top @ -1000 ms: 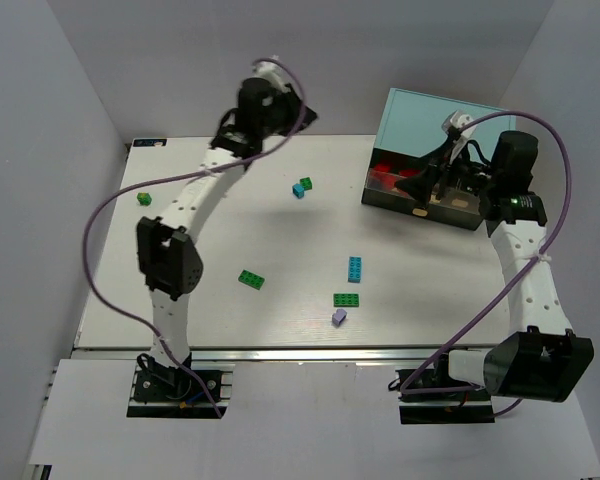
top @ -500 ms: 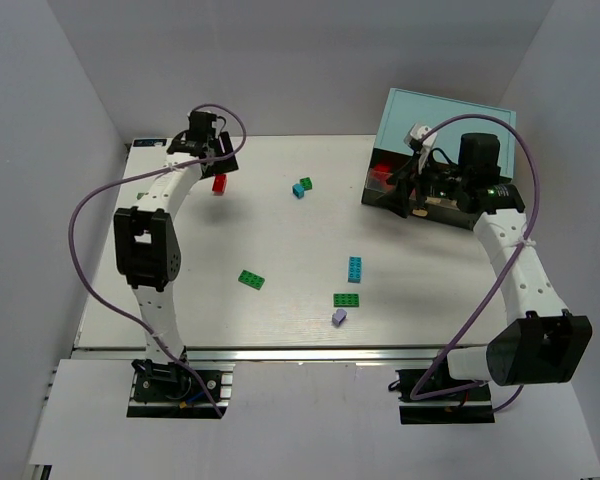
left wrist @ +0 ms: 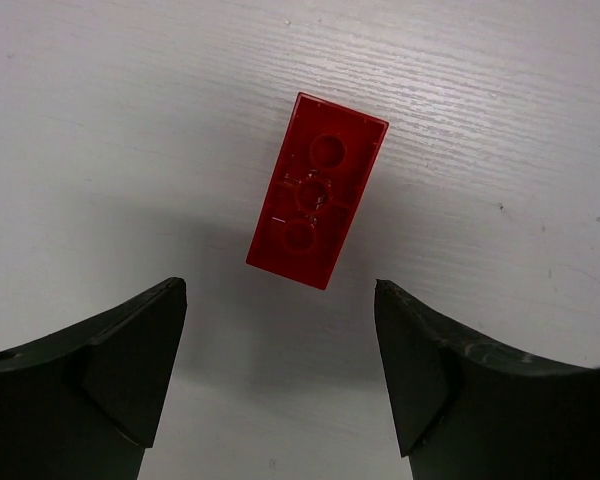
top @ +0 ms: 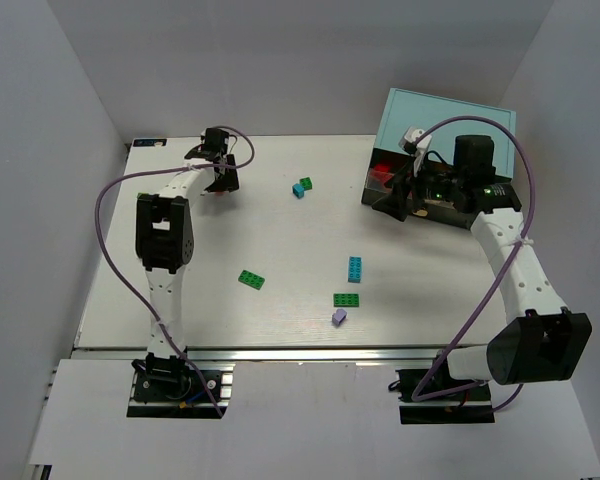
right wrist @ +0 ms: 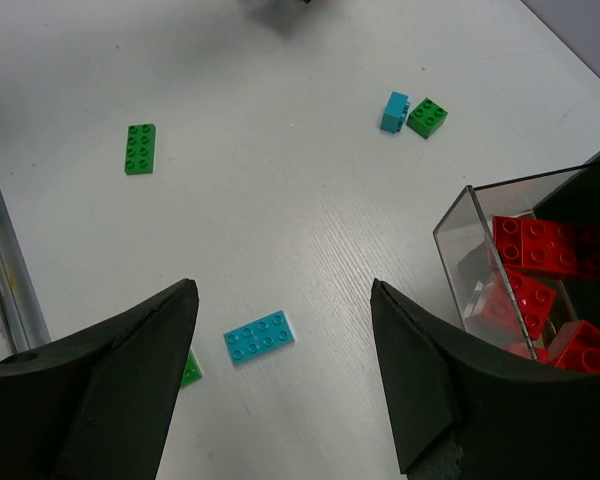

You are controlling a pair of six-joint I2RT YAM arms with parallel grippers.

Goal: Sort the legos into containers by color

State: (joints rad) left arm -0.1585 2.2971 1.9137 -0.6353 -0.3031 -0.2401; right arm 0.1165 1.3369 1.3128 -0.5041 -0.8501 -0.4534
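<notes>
Left pincer (left wrist: 278,290) hangs released above the desk (left wrist: 90,110), its dark fingers (left wrist: 120,380) spread wide and grasping nothing. Just beyond the fingertips, in line with the gap and a little toward the right finger, a red brick (left wrist: 317,190) lies on the finely grained white surface, clear of both fingers. Its long side runs away from the pincer at a slight slant, three round hollows show in a row on its upper face, and a soft shadow sits at its near left side. Right pincer (right wrist: 280,290) is likewise released, its fingers apart and empty, held over the desk at the front of the light teal cabinet (top: 445,115). Closest to it, just off its right finger, a clear drawer (right wrist: 458,262) juts from that cabinet with several red bricks (right wrist: 535,245) heaped inside. Below the gap, slightly toward the left finger, lies a long cyan brick (right wrist: 260,337). A green brick (right wrist: 190,368) peeps out from behind the left finger's inner edge, and the overhead view shows a pale lavender brick (top: 339,317) just past that green one, on the side away from the pincer. Farther ahead and off to the left a long green brick (right wrist: 140,148) lies alone. Farthest ahead, a little right of the gap, a small cyan brick (right wrist: 394,111) and a small green brick (right wrist: 427,117) sit side by side, touching or nearly so.
</notes>
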